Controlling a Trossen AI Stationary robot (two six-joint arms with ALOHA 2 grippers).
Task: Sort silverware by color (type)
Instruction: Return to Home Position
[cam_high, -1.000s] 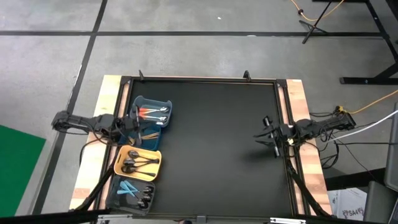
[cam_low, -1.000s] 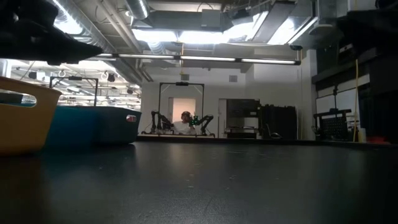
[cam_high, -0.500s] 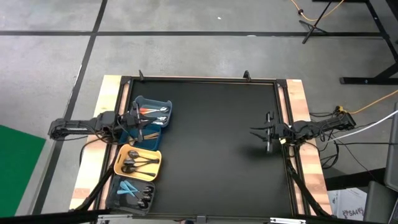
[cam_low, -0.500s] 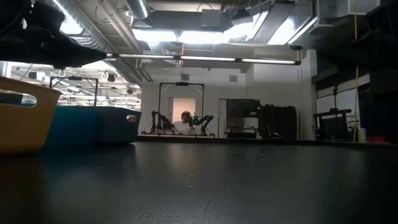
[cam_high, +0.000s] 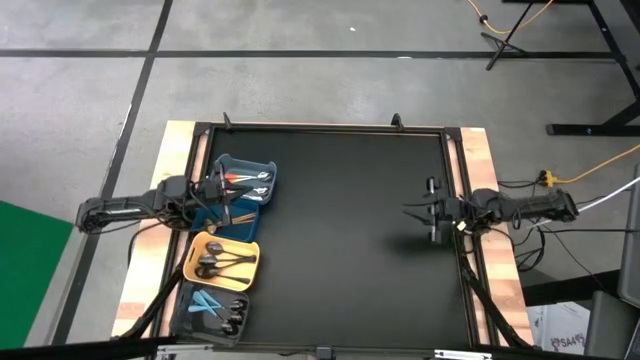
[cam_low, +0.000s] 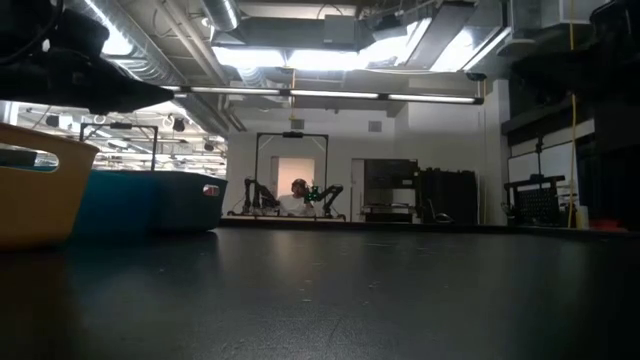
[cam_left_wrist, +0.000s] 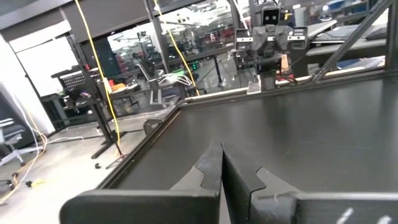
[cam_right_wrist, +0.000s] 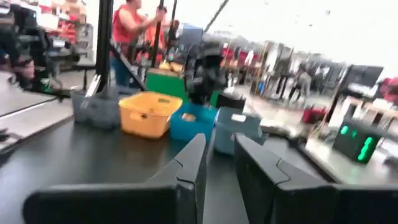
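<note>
The silverware lies in bins along the table's left side. Orange-handled pieces are in the far blue bin, and gold pieces in the bin beside it. Black spoons fill the yellow bin. Light blue pieces and black ones lie in the grey bin. My left gripper hovers shut above the blue bins, holding nothing. My right gripper hangs above the table's right side, open and holding nothing, pointing toward the bins.
Bare black mat spans the middle of the table between the two arms. A raised frame runs along the far edge, and wooden strips flank the sides. In the low view the yellow bin and a blue bin stand at left.
My left arm has swung a little about its base, its gripper staying over the blue bins and shut. My right arm has swung so that its gripper now points straight toward the table's left edge, and its wrist has rolled. No silverware has moved.
</note>
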